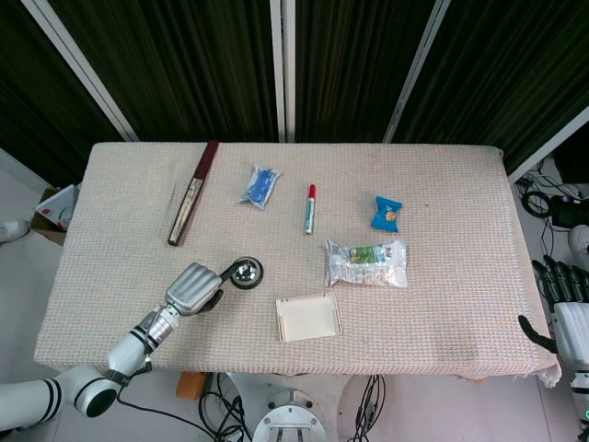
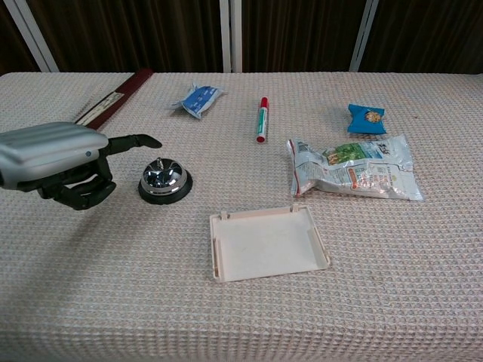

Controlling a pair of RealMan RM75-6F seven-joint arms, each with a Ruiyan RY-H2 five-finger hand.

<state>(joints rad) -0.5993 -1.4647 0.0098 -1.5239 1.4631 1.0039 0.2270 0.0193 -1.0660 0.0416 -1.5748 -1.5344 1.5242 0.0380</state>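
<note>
a cream plastic lid point(image 2: 268, 243) lies near the front edge of the woven tablecloth point(image 2: 392, 286) — behind it a crinkled snack bag point(image 2: 353, 167), a small blue packet point(image 2: 366, 118), a red-capped marker point(image 2: 262, 119), a blue-and-clear sachet point(image 2: 197, 99) and, far left, a dark red folded fan point(image 1: 193, 192).

Dark ribbed curtains point(image 1: 184, 64), white posts point(image 1: 278, 64), cloth-covered table point(image 1: 442, 295)

Left hand point(image 2: 56, 162): silver-grey ribbed back shell w/ horizontal grooves, black fingers point(image 2: 134, 141) underneath. Left arm point(image 1: 92, 382): white rounded segments, black ring bands at joints, chrome wrist section near hand. Right hand point(image 1: 563, 308) (only partly in frame, head view): black fingers, pale grey-white palm body, small green mark at lower edge.
</note>
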